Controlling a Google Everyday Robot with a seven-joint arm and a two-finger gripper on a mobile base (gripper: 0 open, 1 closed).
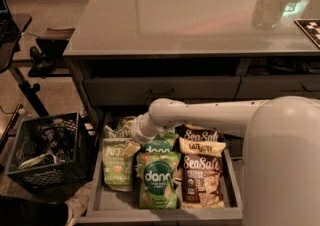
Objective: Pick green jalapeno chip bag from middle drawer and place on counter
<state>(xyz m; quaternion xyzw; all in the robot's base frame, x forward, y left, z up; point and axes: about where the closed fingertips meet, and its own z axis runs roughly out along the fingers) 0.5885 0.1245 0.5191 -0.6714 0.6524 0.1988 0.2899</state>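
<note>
The middle drawer (pixel 115 201) is pulled open below the counter (pixel 190 15). The green jalapeno chip bag (pixel 116 166) lies at the drawer's left side, olive-green with white lettering. Another olive bag (pixel 119 129) lies behind it. My white arm reaches in from the right. My gripper (pixel 129 145) is down in the drawer, right over the top right corner of the jalapeno bag. The arm's wrist hides the bags just behind it.
Two brighter green "dang" bags (pixel 157 180) fill the drawer's middle and brown "Sea Salt" bags (pixel 201 175) its right. A shallower closed drawer (pixel 162 90) sits above. A black crate (pixel 47 150) stands on the floor at left. A dark tray (pixel 310 27) is on the counter's right.
</note>
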